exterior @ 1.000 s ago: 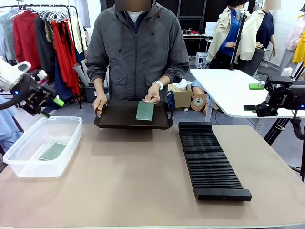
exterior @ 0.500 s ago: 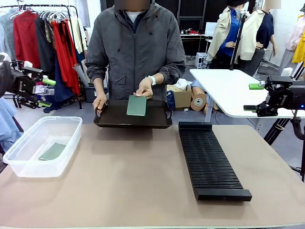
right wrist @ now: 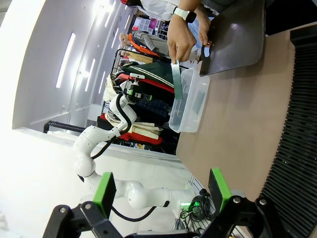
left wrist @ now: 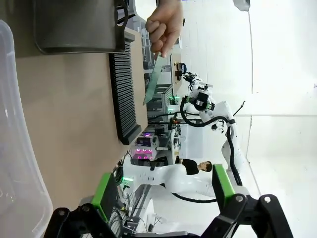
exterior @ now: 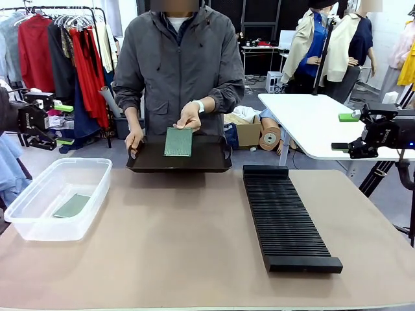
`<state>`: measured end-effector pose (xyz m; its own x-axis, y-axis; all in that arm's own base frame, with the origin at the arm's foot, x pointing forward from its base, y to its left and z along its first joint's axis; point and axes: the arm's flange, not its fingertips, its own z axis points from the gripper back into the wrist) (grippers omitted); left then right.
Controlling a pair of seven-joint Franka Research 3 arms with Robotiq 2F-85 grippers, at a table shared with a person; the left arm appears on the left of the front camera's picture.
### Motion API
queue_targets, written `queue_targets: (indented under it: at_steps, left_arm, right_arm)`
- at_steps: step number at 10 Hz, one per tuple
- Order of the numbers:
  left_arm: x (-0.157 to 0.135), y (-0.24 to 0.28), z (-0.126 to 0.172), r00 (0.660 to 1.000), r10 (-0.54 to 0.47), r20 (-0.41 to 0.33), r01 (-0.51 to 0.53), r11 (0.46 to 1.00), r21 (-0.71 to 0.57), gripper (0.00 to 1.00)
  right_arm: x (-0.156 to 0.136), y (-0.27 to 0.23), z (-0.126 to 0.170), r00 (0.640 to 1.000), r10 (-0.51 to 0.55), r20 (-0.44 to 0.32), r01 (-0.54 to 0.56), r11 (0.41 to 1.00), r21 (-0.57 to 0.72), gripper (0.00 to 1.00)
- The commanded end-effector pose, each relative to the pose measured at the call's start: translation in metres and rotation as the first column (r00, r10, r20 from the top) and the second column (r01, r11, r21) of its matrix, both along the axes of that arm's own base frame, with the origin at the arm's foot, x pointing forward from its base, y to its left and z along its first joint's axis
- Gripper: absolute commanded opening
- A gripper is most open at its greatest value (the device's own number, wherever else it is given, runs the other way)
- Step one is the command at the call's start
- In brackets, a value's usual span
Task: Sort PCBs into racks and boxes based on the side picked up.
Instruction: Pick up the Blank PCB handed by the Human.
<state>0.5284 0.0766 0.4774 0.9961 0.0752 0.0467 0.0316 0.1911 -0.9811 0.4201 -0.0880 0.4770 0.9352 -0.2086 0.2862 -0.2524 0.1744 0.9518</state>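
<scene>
Hand [exterior: 189, 117] is holding a PCB [exterior: 178, 142] just above the tray [exterior: 209, 159], paler face seemingly toward the robot, while left gripper [exterior: 62, 124] and right gripper [exterior: 344, 132] are hanging spread wide, well off the tray's sides.

readable text: none | too small to read: round blue-and-white badge [left wrist: 183, 67], left wrist view, near 12 o'clock, past the far end of the rack [left wrist: 124, 89] | PCB [exterior: 178, 141], front view, 12 o'clock end of the table: dotted face toward the camera, no print made out
</scene>
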Motion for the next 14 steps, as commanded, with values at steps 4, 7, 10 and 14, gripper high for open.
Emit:
queue_targets:
  at_steps: [4,7,10,14]
  left_arm:
    - [0.001,0.000,0.000,1.000,0.003,-0.021,-0.003,1.000,0.001,1.00]
    - [0.001,0.000,0.000,1.000,0.003,-0.021,-0.003,1.000,0.001,1.00]
    - [0.001,0.000,0.000,1.000,0.003,-0.021,-0.003,1.000,0.001,1.00]
    - [0.014,-0.021,-0.025,0.996,-0.034,0.083,0.039,0.998,-0.052,1.00]
  right_arm:
    - [-0.001,-0.001,0.003,1.000,0.011,-0.004,-0.011,1.000,-0.004,1.00]
    - [-0.001,-0.001,0.003,1.000,0.011,-0.004,-0.011,1.000,-0.004,1.00]
    - [-0.001,-0.001,0.003,1.000,0.011,-0.004,-0.011,1.000,-0.004,1.00]
    - [-0.001,-0.001,0.003,1.000,0.011,-0.004,-0.011,1.000,-0.004,1.00]
